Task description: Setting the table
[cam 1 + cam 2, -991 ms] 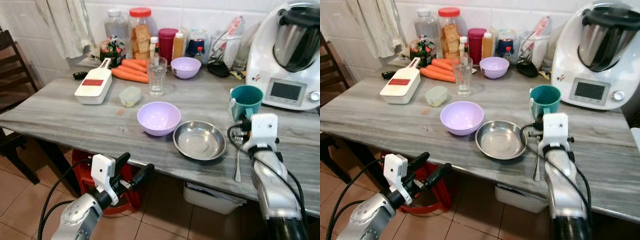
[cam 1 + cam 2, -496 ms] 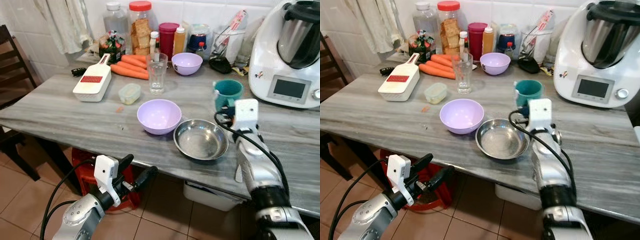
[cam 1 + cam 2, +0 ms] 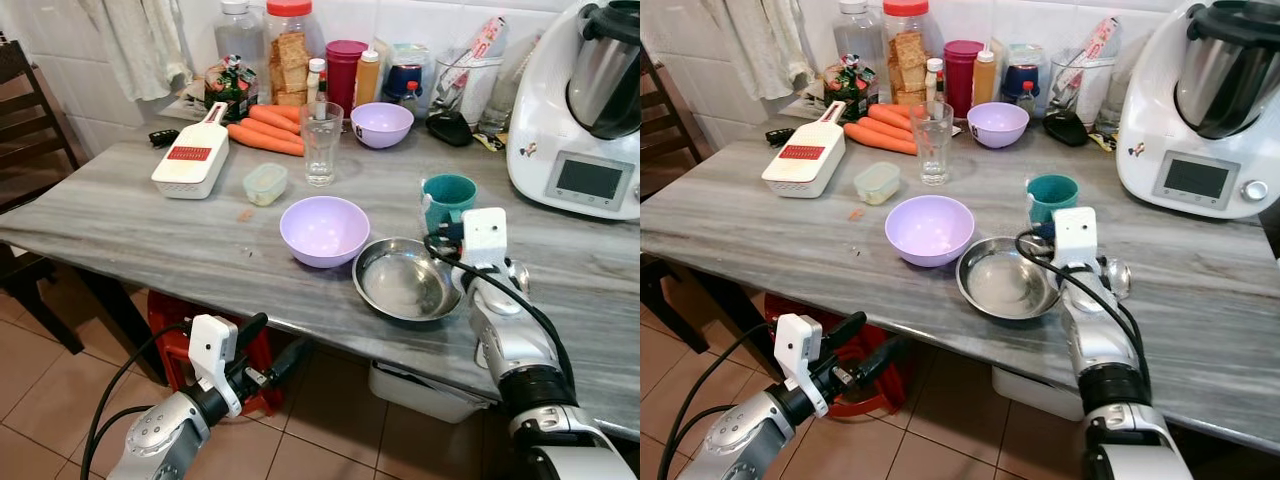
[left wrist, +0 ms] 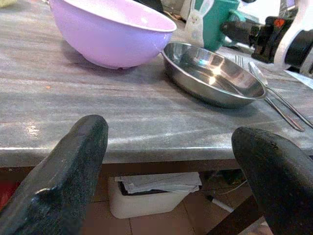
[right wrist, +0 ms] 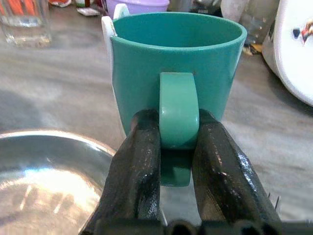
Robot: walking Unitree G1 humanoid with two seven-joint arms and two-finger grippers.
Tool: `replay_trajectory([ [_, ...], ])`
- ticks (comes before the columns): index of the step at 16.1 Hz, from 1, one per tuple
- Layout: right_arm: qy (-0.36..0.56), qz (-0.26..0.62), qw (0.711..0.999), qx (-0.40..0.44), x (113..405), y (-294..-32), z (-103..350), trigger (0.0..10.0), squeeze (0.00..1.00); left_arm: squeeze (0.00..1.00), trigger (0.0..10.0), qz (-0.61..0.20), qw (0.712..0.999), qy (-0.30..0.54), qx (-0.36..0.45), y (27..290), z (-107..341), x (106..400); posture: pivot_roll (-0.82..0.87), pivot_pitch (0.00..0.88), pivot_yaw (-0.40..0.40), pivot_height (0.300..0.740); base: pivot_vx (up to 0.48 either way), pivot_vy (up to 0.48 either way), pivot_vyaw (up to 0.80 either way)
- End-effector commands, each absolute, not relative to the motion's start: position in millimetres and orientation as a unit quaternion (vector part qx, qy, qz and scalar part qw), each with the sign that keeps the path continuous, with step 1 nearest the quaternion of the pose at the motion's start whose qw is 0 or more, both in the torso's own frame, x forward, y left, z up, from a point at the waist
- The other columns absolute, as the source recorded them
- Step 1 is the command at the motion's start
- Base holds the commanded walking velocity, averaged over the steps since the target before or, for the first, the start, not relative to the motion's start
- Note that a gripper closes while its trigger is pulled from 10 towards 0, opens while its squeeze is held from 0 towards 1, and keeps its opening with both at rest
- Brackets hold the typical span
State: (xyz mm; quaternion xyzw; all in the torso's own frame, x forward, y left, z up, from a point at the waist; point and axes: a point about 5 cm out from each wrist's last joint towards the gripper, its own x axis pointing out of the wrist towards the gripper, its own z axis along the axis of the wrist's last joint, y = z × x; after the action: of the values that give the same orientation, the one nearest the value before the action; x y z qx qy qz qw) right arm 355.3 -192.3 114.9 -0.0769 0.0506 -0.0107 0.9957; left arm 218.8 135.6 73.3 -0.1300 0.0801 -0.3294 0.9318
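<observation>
Right wrist view: the teal mug (image 5: 176,73) is shown upright on the grey surface (image 3: 130,230), its handle (image 5: 179,110) clamped between the two black fingers (image 5: 134,171) of the right gripper (image 5: 178,147). In the head views the mug stands just behind the steel bowl (image 3: 405,280), with a lilac bowl (image 3: 323,228) beside that and a fork and a spoon (image 4: 274,98) lying near the right arm. The left gripper (image 4: 171,161) is held just in front of the surface edge, fingers spread wide and holding nothing.

Judged risks: the grasp is taken on the handle alone, so the mug may swing or tip about the fingers when lifted; the steel bowl, lying close by, may be knocked if the mug is drawn sideways.

The clamp on the handle is revealed by the right wrist view, whereas in the head views it is masked by the white wrist housing. The cutlery is seen plainly from the left wrist.
</observation>
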Motion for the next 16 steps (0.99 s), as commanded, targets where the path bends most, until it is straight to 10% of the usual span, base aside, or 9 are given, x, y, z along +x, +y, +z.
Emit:
replay_trajectory([
  [1, 0.043, -0.016, 0.996, -0.075, 356, -196, 117, 10.0, 0.0, 0.0, 10.0, -0.339, 0.929, 0.075, -0.125, 134, 77, 219, -0.01, 0.0, -0.002, 0.74, 0.0, 0.0, 0.0],
  [2, 0.043, -0.021, 0.996, -0.073, 355, -200, 115, 10.0, 0.91, 0.0, 10.0, -0.341, 0.929, 0.073, -0.124, 133, 79, 220, -0.02, 0.0, 0.001, 0.74, 0.0, 0.0, 0.0],
  [3, 0.044, -0.022, 0.996, -0.072, 354, -201, 115, 10.0, 1.0, 0.0, 10.0, -0.343, 0.928, 0.071, -0.123, 132, 80, 221, -0.02, 0.0, 0.001, 0.74, 0.0, 0.0, 0.0],
  [16, -0.063, -0.048, 0.993, -0.088, 346, -197, 147, 10.0, 1.0, 0.0, 10.0, -0.341, 0.931, 0.064, -0.114, 132, 84, 227, 0.01, 0.0, 0.0, 0.74, 0.0, 0.0, 0.0],
])
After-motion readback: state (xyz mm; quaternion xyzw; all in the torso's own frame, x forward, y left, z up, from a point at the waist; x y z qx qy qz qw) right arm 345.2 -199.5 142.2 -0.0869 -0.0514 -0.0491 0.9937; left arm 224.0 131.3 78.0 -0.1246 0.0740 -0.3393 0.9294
